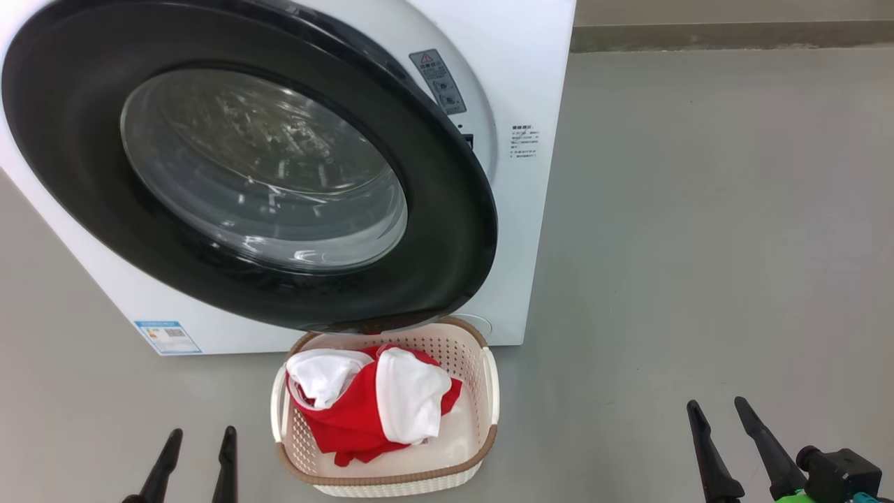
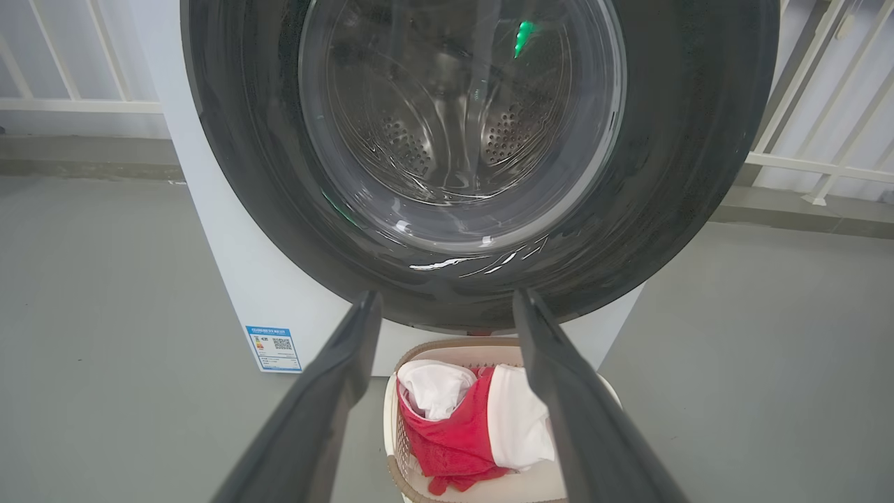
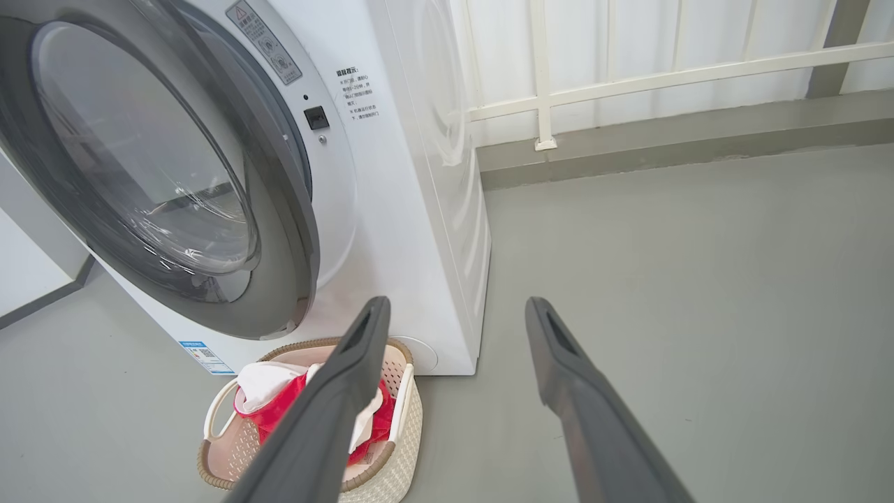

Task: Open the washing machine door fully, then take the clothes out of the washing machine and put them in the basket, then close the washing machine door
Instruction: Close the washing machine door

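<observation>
The washing machine door (image 1: 70, 140), with its black rim and glass bowl, is swung almost against the white washing machine (image 1: 520, 63). In the right wrist view the door (image 3: 140, 161) still stands slightly off the front at its right edge. Directly below it on the floor, the cream basket (image 1: 490, 391) holds the red and white clothes (image 1: 356, 412). My left gripper (image 1: 202, 431) is open and empty, left of the basket. My right gripper (image 1: 715, 402) is open and empty, well to its right. The drum seen through the glass (image 2: 447, 133) looks bare.
Grey floor (image 1: 698, 244) spreads wide to the right of the machine. A white railing (image 3: 628, 77) and a low grey kerb (image 3: 663, 140) run behind. A blue label sticker (image 1: 167, 337) marks the machine's lower left front.
</observation>
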Controlling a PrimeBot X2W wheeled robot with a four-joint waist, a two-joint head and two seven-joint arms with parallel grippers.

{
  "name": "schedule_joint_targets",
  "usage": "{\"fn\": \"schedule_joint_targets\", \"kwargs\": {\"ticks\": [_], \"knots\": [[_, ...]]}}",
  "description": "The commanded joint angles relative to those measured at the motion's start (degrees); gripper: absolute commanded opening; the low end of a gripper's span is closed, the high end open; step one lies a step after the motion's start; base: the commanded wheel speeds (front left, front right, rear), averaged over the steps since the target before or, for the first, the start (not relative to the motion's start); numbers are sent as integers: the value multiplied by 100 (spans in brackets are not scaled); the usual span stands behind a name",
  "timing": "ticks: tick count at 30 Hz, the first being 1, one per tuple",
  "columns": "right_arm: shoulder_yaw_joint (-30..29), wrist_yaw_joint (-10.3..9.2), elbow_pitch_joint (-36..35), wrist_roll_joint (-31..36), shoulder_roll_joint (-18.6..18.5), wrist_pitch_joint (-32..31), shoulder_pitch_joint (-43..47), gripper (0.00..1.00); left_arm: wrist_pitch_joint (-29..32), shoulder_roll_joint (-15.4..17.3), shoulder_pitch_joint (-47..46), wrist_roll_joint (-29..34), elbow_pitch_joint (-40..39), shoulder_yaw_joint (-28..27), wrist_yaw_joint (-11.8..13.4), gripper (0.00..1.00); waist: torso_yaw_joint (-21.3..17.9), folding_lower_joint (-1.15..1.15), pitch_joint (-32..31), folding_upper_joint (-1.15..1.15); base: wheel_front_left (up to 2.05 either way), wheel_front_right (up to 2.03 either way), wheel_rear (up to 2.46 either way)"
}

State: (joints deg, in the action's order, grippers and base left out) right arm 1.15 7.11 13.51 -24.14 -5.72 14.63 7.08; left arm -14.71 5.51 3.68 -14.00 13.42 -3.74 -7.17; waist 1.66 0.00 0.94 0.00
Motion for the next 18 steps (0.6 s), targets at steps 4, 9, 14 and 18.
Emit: {"fn": "schedule_joint_targets", "kwargs": {"ticks": [4, 9, 14, 18], "knots": [[144, 37, -140, -38, -120, 37, -47, 100, -29, 28, -79, 85, -159, -235, -32, 100, 8, 0, 8, 0, 0, 0, 0], [147, 37, -137, -44, -127, 37, -46, 100, -29, 16, -98, 108, -153, -219, -32, 100, 27, 0, 10, 0, 0, 0, 0], [230, 37, -144, -100, -104, 37, -68, 90, -29, -3, -107, 110, -150, -186, -32, 100, 66, 0, 11, 0, 0, 0, 0], [412, 37, -133, -174, -126, 37, -166, 0, -29, -56, -125, 91, -130, -118, -32, 100, 179, 0, 33, 0, 0, 0, 0]]}}
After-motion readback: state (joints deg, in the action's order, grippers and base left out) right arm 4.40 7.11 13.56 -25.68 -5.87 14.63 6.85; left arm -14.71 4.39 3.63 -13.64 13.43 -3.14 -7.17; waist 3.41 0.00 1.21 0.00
